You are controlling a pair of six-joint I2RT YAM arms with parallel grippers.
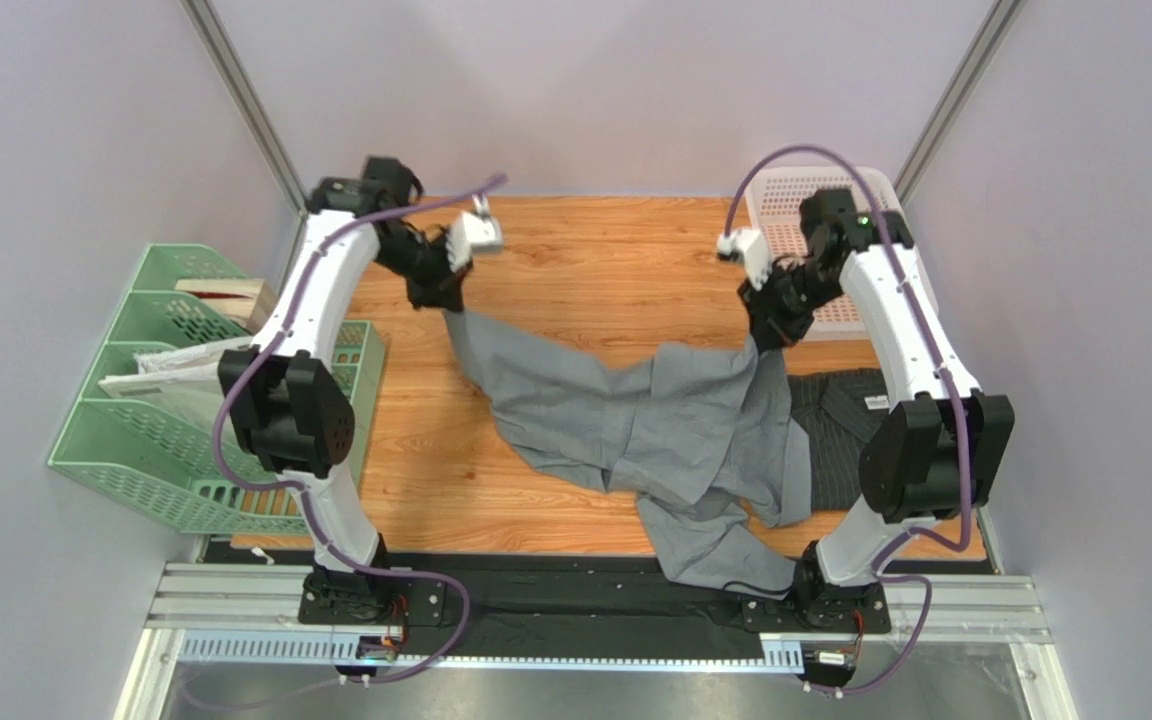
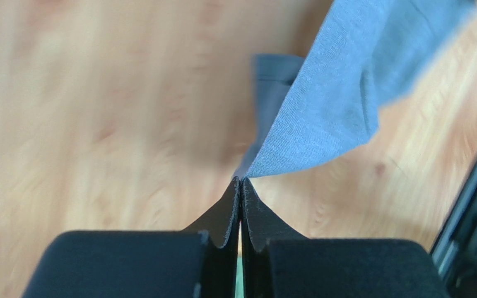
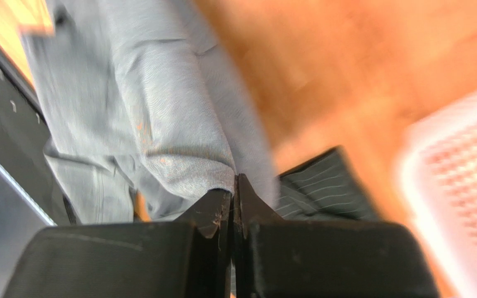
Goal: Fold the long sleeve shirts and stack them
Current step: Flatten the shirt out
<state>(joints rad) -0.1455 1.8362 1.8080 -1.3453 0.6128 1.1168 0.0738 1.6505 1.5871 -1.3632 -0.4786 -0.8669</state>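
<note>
The mid-grey shirt [image 1: 642, 428] is stretched between both grippers, its lower part draped over the table's near edge. My left gripper [image 1: 447, 300] is shut on its left corner, lifted above the table; the cloth [image 2: 334, 99] hangs from the tips [image 2: 241, 181] in the left wrist view. My right gripper [image 1: 767, 333] is shut on the shirt's right edge [image 3: 179, 149], with the tips [image 3: 235, 186] in the right wrist view. The dark pinstriped shirt [image 1: 838, 428] lies under the grey one at the right; it also shows in the right wrist view [image 3: 322, 186].
A white mesh basket [image 1: 800, 225] stands at the back right, behind the right arm. Green file trays [image 1: 162, 390] with papers stand on the table's left side. The wooden table [image 1: 612, 255] ends at a black strip [image 1: 537, 563] near the arm bases.
</note>
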